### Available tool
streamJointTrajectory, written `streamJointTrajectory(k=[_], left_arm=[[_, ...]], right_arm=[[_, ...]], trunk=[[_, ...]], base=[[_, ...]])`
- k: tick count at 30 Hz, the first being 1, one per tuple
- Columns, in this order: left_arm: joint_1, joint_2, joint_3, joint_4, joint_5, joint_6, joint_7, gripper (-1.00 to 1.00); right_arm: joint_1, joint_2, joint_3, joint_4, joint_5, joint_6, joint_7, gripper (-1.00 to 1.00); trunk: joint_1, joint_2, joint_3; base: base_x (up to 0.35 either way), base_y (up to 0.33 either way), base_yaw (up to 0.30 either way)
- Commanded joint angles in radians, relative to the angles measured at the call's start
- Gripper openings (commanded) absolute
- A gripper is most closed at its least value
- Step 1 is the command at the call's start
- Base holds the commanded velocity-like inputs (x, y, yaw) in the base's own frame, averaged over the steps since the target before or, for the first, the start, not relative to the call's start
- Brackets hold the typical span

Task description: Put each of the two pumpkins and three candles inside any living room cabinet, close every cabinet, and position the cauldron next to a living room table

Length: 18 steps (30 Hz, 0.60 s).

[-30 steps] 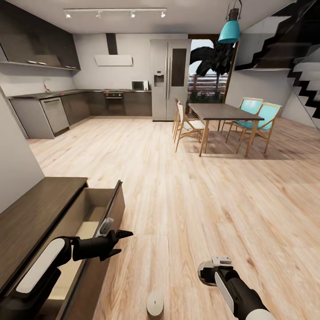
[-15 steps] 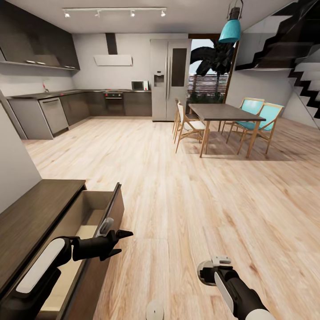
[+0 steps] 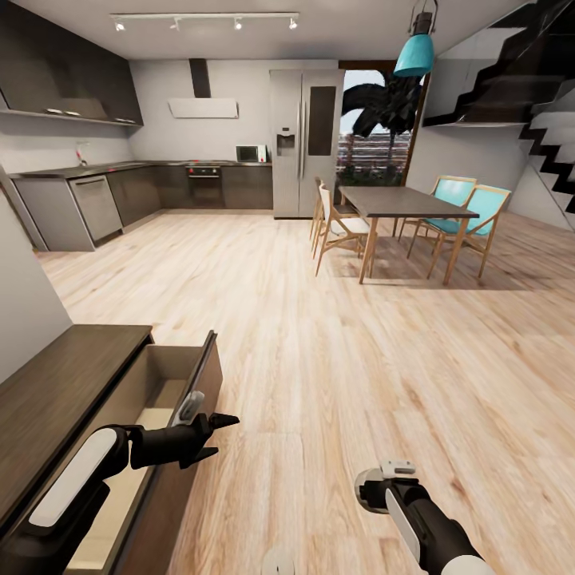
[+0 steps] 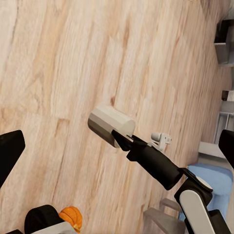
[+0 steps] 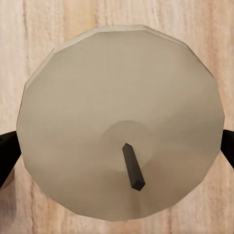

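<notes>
Here, at the left of the head view, the cabinet [image 3: 64, 391] stands with its drawer [image 3: 164, 391] pulled out, the pale inside showing. The left gripper [image 3: 224, 435] hovers over the drawer's front edge, its dark fingers spread apart and holding nothing. The left wrist view looks down on the wooden floor [image 4: 58, 73] and catches a pumpkin [image 4: 71, 217] lying there, partly hidden at the picture's edge.

Further right, the right gripper [image 3: 375, 489] points down at the floor and clasps a candle [image 5: 119, 126] — the right wrist view has the white disc and its dark wick between the two fingers, and the left wrist view shows the same candle [image 4: 109, 124] clamped at the fingertips. Another candle [image 3: 278, 559] stands on the floor near the head view's lower edge.

Compared with a second ago the whole head view has shifted — that floor candle sits lower in the picture, while both arms keep their pose.
</notes>
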State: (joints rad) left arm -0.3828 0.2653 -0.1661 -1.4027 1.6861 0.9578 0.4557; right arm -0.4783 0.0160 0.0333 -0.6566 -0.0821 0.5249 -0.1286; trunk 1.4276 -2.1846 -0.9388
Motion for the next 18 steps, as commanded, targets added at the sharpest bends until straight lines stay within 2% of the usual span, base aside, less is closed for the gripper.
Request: streamJointTrajectory(k=[1, 10, 18], left_arm=[[-0.001, 0.0, -0.001, -0.001, 0.011, -0.001, 0.01, 1.0], [-0.001, 0.0, -0.002, 0.0, 0.011, -0.001, 0.011, 1.0], [-0.001, -0.003, -0.012, 0.007, 0.005, -0.003, 0.024, 1.0]], right_arm=[[0.0, 0.0, 0.004, -0.002, -0.009, 0.004, -0.008, -1.0], [0.0, -0.001, 0.004, -0.002, -0.009, 0.006, -0.008, -1.0], [0.0, -0.003, 0.004, -0.014, -0.008, 0.009, -0.008, -1.0]], trunk=[[0.0, 0.0, -0.001], [0.0, 0.0, -0.001], [0.0, 0.0, -0.001]], base=[[0.063, 0.0, 0.0], [0.176, 0.0, 0.0], [0.026, 0.0, 0.0]])
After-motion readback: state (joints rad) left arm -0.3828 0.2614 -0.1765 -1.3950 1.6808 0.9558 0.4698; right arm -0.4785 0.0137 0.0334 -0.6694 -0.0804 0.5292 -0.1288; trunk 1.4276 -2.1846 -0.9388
